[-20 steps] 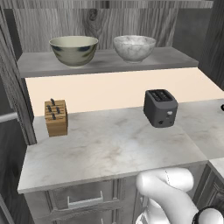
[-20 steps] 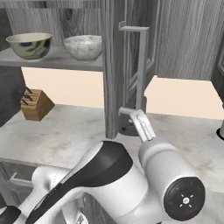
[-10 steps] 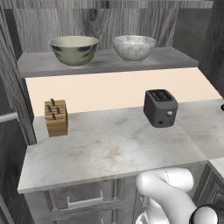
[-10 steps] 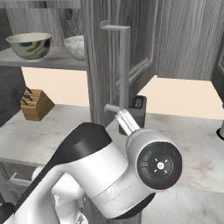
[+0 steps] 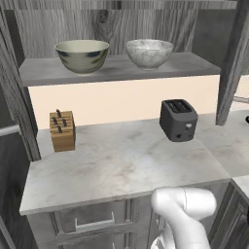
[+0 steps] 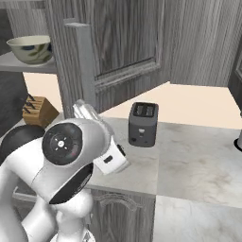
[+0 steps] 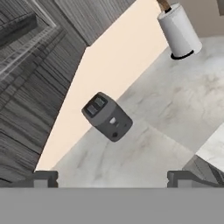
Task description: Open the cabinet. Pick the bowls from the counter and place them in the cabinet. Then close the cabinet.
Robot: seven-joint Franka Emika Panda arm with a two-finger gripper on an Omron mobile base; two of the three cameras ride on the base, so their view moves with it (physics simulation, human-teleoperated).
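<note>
The gripper [image 7: 111, 179] is spread wide with nothing between its fingertips [image 7: 43, 178], and is held well above the counter [image 5: 121, 165], looking across it at a dark two-slot toaster [image 7: 107, 117] and, further off, an upright paper towel roll [image 7: 179, 30]. In the right base view the hand is mostly hidden behind the arm's own joints, so its exact height above the slab cannot be judged.

Both bowls are already set on the grey shelf [image 5: 185, 65] inside the cabinet [image 5: 146, 19]: the beige-olive bowl [image 5: 81, 56] to the left, the marbled bowl [image 5: 149, 52] just beside it, upright and apart. No bowl is left on the counter, where a wooden knife block [image 5: 62, 130] stands by the wall. The right cabinet door [image 6: 118, 47] is swung partly across the opening, its bar handle [image 6: 86, 66] near the arm, apparently so it can be pushed shut. Closing appears to be the step left.
</note>
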